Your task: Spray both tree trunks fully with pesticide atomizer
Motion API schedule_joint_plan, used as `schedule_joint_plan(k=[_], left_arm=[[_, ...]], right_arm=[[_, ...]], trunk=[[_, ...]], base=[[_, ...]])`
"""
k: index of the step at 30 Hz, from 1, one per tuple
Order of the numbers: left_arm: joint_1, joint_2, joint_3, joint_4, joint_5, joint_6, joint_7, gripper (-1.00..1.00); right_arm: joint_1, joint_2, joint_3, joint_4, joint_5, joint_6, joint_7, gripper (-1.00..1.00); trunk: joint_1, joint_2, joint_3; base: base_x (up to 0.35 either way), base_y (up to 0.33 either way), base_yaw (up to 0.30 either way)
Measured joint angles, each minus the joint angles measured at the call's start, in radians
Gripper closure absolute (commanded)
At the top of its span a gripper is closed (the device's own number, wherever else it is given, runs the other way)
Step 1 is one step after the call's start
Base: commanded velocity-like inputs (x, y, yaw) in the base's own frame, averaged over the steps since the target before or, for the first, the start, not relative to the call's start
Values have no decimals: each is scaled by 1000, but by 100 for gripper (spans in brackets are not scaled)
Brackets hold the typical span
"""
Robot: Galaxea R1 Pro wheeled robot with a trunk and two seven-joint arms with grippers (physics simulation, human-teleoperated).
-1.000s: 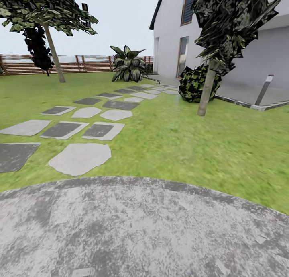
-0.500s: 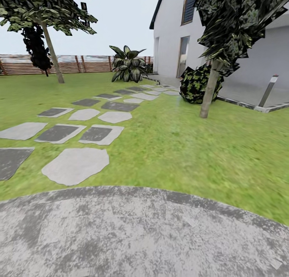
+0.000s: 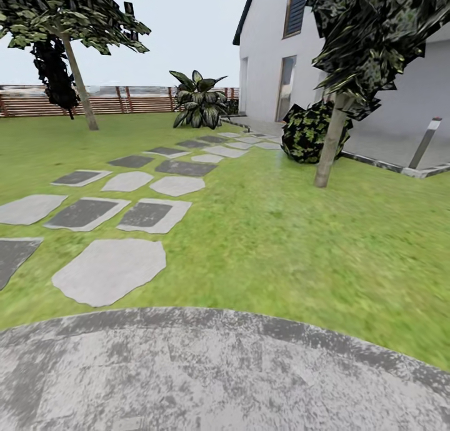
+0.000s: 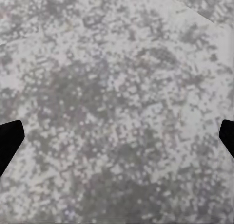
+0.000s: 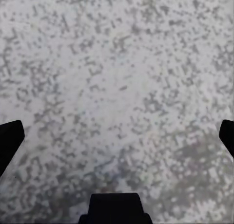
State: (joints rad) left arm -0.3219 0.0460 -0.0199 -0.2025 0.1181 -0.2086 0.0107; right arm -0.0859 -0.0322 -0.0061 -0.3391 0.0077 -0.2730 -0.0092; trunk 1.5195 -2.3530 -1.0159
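Beyond grey paving [image 3: 212, 381], two trees [image 3: 331, 137] stand, apparently unlabelled.

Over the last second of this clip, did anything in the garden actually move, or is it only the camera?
Only the view shifted. The near tree trunk and slanted post slid right, the stepping stones left and lower, and the grey paved circle edge dropped, consistent with the robot moving or turning. Nothing was grasped or released; the far tree and fence look unchanged.

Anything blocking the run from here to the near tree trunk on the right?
Nothing visible does: open grass lies between the grey paving and the near trunk. The bush sits behind it, the stepping stones off to the left.
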Motion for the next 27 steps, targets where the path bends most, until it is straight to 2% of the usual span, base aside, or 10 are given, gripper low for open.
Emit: schedule_joint_plan(k=[27], left_arm=[[0, 0, 0, 0, 0, 0, 0, -100]], right_arm=[[0, 0, -3, -5, -2, 0, 0, -100]], trunk=[[0, 0, -1]], base=[[338, 0, 0]])
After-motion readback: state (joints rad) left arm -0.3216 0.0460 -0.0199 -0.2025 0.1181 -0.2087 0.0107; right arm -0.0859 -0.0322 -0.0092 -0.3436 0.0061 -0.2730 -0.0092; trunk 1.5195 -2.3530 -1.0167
